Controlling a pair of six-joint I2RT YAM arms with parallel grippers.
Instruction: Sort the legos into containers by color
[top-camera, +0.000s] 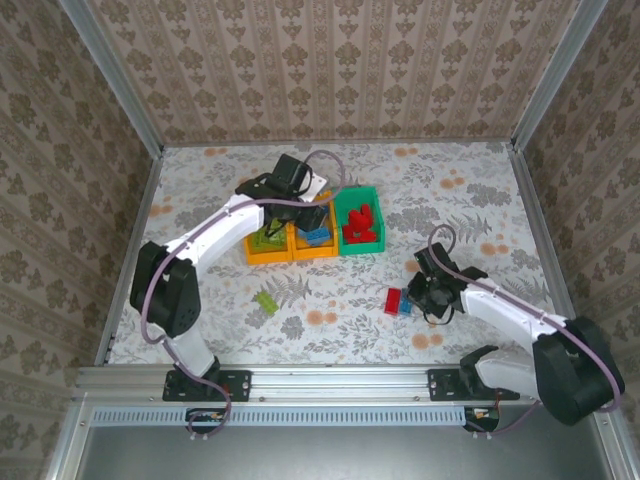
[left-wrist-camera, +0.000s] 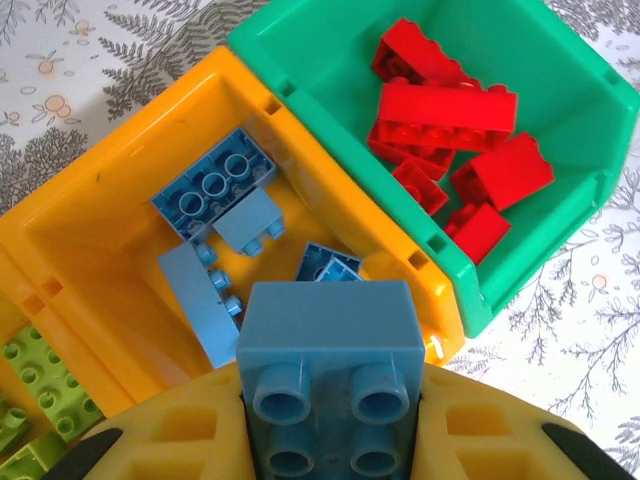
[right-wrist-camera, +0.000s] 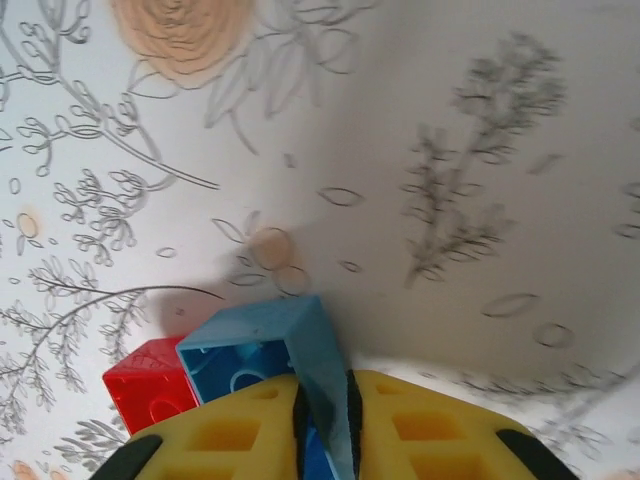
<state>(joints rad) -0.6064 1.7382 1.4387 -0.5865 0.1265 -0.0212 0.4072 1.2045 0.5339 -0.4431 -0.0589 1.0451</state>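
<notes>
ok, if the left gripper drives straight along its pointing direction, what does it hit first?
Likely the loose blue plastic bricks in the middle orange-yellow plastic bin; the blue studded brick clamped in the left gripper would touch them before the fingers. Depth is unclear.

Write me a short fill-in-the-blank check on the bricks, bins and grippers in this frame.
1. The left gripper grips a carried brick above the middle orange bin, where the stored bricks are all ___.
2. The green bin has a pile coloured only ___.
3. The right gripper is shut on a blue brick whose neighbour is ___.
4. The loose brick lying alone is ___.
Missing words: blue; red; red; lime green.
</notes>
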